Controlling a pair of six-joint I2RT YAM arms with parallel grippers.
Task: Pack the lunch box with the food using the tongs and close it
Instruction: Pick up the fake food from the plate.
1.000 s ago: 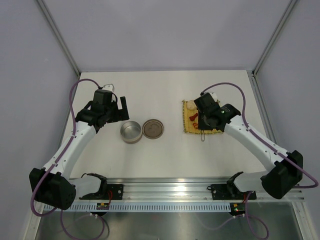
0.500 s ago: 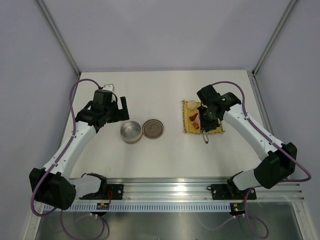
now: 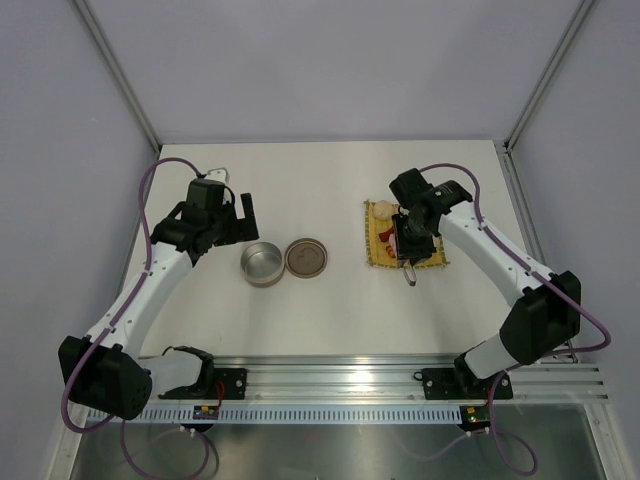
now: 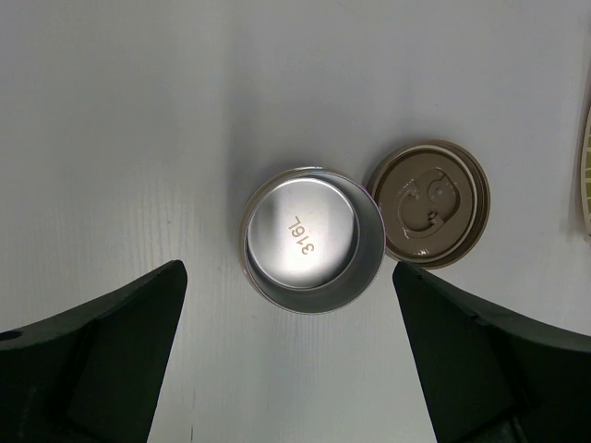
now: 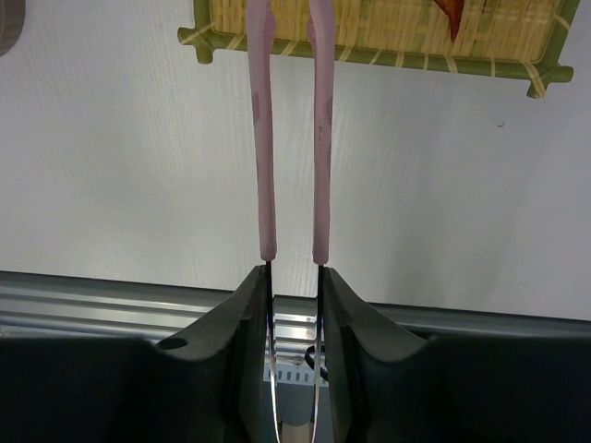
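nothing is packed yet: the lunch box (image 4: 312,240) sits empty, left of centre, with its lid (image 4: 429,203) off and just beside it on the right. the left gripper (image 4: 288,300) hangs wide open above it. the right gripper (image 5: 294,277) clasps the tongs (image 5: 266,138), tips over the mat (image 5: 388,32) at the right. all packing and closing remain. count: 1 tin, 1 lid, 1 tongs, 1 mat; of the food (image 3: 384,210) perhaps 3 pieces show, the arm hiding the rest.

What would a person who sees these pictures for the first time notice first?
The pink tongs held in the right gripper stand out, reaching over the edge of the yellow woven mat. Left of the mat, the empty silver lunch box sits open beside its brownish lid.
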